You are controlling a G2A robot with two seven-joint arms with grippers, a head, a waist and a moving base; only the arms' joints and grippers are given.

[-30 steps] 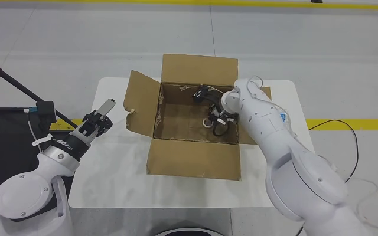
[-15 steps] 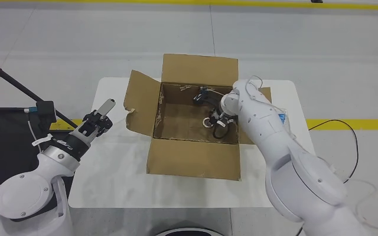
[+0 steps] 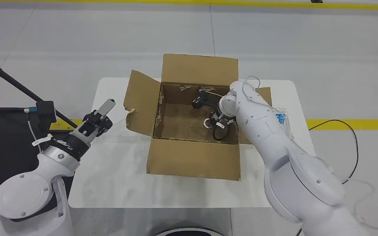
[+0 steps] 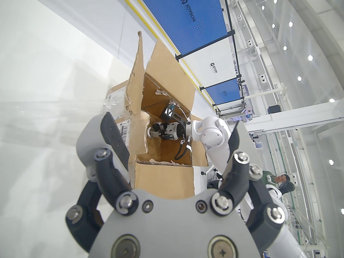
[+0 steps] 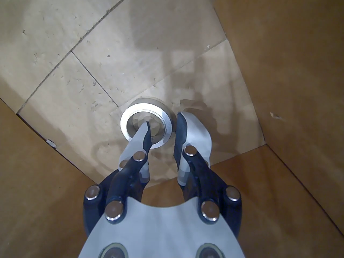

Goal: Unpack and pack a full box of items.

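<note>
1. The cardboard box stands open in the middle of the top view, on the white table, with its flaps folded outward.
2. My right gripper is down inside the box, toward the right side of its floor as the top view shows it.
3. The one item I see in there is a metal ring. It lies flat on the box floor, just below the centre of the right wrist view and near the corner where two walls meet.
4. My right gripper straddles the ring's wall. One fingertip dips into the hole and the other sits outside the rim.
5. Those fingers are a little apart. The outer pad is at the rim, while a gap shows between the inner pad and the ring, so I am not clamped on it.
6. A black cable loops beside my wrist inside the box.
7. My left gripper hangs over the table at the left of the top view, well apart from the box and pointing toward it.
8. In the left wrist view its fingers are spread wide with nothing between them. The box sits beyond them at mid-frame.
</note>
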